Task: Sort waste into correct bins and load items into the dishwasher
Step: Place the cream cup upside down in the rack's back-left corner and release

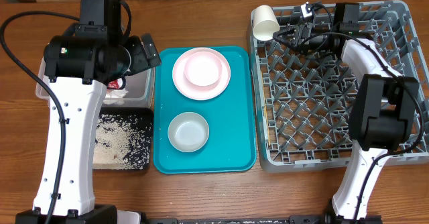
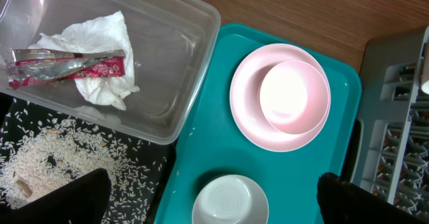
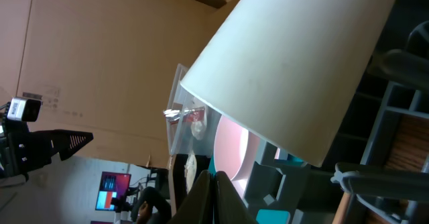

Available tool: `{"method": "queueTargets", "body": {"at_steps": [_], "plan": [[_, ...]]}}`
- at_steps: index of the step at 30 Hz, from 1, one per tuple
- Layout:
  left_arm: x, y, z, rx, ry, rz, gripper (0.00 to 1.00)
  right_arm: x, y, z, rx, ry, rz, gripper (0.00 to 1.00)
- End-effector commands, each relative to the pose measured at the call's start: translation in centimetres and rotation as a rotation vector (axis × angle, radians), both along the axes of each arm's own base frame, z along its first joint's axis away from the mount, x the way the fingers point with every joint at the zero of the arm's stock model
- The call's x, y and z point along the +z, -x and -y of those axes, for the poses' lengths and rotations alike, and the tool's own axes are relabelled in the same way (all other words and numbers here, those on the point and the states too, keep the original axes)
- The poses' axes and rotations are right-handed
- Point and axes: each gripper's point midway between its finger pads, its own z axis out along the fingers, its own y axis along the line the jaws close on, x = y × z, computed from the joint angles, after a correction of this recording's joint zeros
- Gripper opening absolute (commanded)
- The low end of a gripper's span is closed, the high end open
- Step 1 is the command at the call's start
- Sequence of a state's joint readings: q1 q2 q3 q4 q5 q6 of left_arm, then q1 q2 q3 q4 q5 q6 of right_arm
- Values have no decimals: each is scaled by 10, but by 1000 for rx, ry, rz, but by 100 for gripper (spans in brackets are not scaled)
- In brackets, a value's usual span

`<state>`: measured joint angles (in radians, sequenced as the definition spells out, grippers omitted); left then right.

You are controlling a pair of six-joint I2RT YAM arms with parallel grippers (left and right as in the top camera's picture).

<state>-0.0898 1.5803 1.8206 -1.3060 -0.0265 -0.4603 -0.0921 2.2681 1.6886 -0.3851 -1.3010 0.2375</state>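
A white cup (image 1: 265,21) (image 3: 288,70) lies on its side at the far left corner of the grey dish rack (image 1: 335,83). My right gripper (image 1: 287,33) (image 3: 214,197) sits just to the right of it, shut with nothing between its fingers. The teal tray carries a pink plate (image 1: 179,76) (image 2: 244,113) with a bowl (image 1: 203,68) (image 2: 293,95) on it, and a white bowl (image 1: 188,131) (image 2: 230,200) nearer me. My left gripper (image 1: 144,53) (image 2: 214,190) hangs open above the right edge of the clear tub. The napkin (image 2: 100,83) and red wrapper (image 2: 67,66) lie in the clear tub (image 2: 194,70). Rice (image 2: 53,157) covers the black tray (image 1: 137,158).
The teal tray (image 1: 234,137) (image 2: 201,150) lies between the two bins on the left and the rack (image 2: 395,117) on the right. The left arm's body covers much of the clear tub (image 1: 144,90) from above. Bare wood table runs along the front edge.
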Motion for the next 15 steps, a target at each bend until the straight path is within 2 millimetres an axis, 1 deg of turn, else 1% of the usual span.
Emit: {"method": "queueTargets", "body": {"at_steps": [1,3,5,7,12,15], "plan": [[1,-2,-1,-12,-8,3,100,-5,-6,10,-22,10,7,4],[1,-2,-1,-12,-8,3,100,2,-6,12,-26,4,9,4],[1,-2,-1,-12,-8,3,100,15,-5,13,-35,16,28,4],[1,-2,-1,-12,-8,4,100,29,-8,16,-74,66,56,4],[1,-2,-1,-12,-8,3,100,72,-18,30,-265,298,154,4],[1,-2,-1,-12,-8,3,100,98,-22,28,-369,507,294,4]]}}
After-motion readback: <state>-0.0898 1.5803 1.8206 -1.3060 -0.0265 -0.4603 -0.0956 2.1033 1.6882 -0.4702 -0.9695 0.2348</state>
